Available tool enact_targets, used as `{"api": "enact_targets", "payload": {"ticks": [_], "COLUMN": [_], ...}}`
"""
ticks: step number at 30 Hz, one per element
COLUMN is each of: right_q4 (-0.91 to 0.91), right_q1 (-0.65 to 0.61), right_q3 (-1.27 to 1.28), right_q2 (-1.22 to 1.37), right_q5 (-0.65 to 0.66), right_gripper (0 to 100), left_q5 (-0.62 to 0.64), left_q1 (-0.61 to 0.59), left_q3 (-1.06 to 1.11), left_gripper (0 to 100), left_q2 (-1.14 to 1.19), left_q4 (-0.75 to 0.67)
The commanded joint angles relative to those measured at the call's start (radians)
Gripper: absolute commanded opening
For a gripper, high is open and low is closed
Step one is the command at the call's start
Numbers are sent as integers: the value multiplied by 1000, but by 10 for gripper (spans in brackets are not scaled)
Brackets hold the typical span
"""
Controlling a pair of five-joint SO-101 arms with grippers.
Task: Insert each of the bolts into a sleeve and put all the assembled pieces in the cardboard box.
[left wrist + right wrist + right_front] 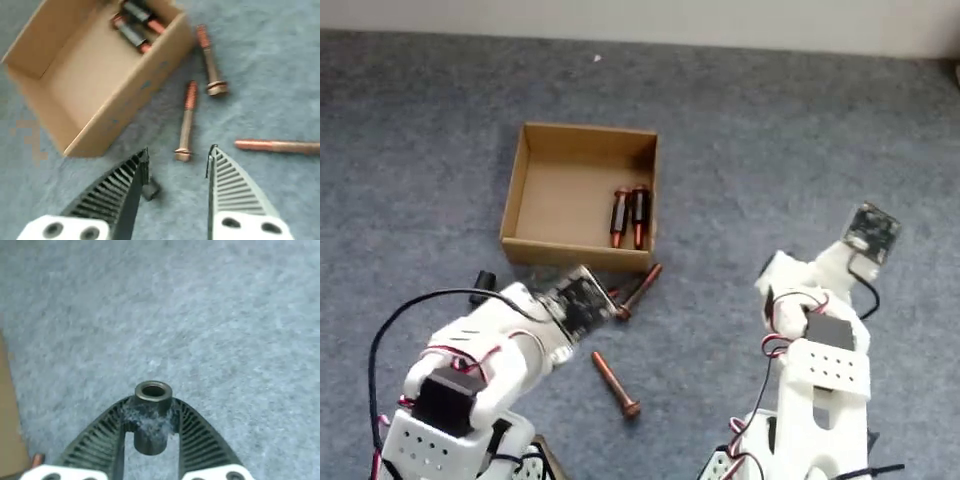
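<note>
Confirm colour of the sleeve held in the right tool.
The sleeve is dark grey, almost black; clearest in the right wrist view.

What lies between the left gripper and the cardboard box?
One loose bolt, head nearest the left gripper, threaded end toward the cardboard box; the left wrist view shows it.

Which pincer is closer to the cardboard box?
Left. The left pincer is just beside the cardboard box; the right pincer, holding a sleeve, is farther off.

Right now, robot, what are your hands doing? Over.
Left hand open above bolt. Right hand shut on sleeve. Two assembled pieces in cardboard box. Two more bolts loose nearby.
</note>
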Motion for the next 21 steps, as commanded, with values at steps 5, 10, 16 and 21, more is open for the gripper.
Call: {"api": "enact_targets", "payload": {"ticks": [5, 10, 16, 21], "right_q4": [-24, -22, -22, -22], "right_q1": [105, 130, 140, 136], "right_q3": [-13, -13, -13, -10], "right_q2": [-30, -30, -30, -30], "right_q5": [-31, -31, -29, -28], "right_gripper": [4, 4, 4, 4], "left_q5": [-69, -135, -218, -287], "left_q1": [248, 349, 417, 430], "left_q3": [-79, -183, -232, -234], "left_gripper": [217, 214, 213, 213], "left_q2": [415, 751, 997, 1139], "left_q4": [-40, -71, -176, -265]}}
